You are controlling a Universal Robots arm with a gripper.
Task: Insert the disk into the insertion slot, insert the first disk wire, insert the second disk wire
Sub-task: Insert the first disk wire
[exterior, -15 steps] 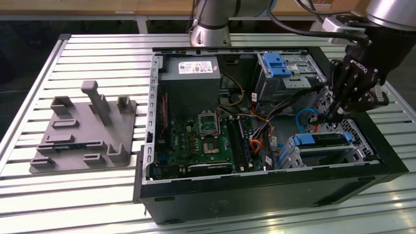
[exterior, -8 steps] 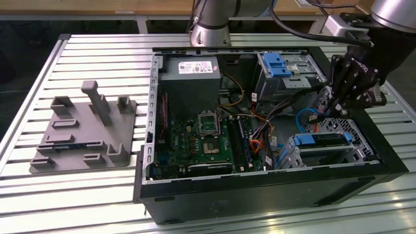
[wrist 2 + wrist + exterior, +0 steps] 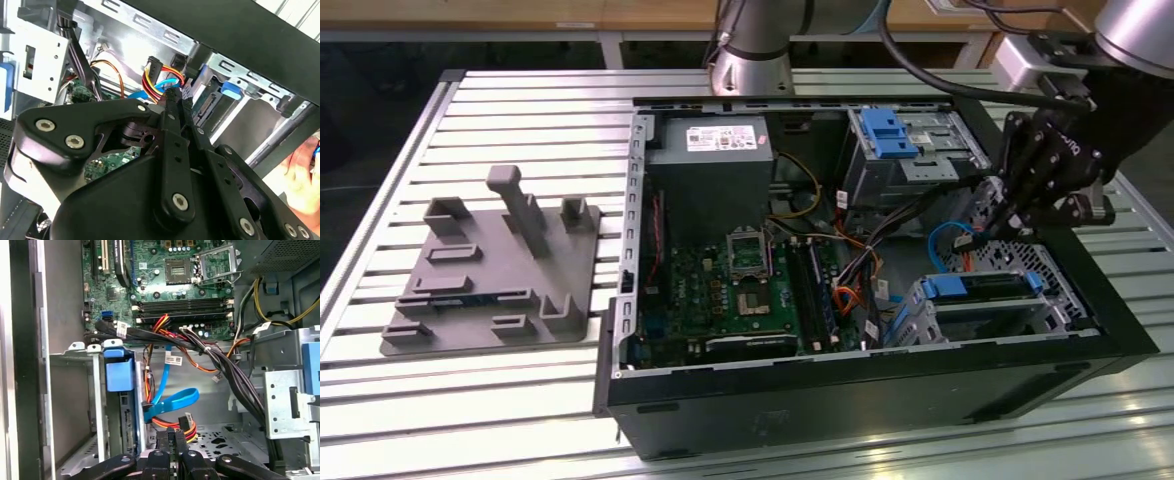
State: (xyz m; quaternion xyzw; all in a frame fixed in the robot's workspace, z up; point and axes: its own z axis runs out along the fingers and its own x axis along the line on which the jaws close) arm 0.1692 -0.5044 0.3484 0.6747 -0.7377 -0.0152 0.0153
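Blue-framed disk (image 3: 981, 286) seated in slot (image 3: 1062, 298), toward exterior view's right. Gripper (image 3: 175, 436) just beside slot, jaws drawn nearly together, tips at coloured wire plug (image 3: 187, 420); whether gripped, cannot tell.

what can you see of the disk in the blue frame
The disk sits inside the insertion slot, the silver perforated cage by the case wall on the exterior view's right. Its bright blue plastic frame and a metal edge with a connector strip show in the first wrist view; the label face is hidden. A blue cable curls beside that edge.
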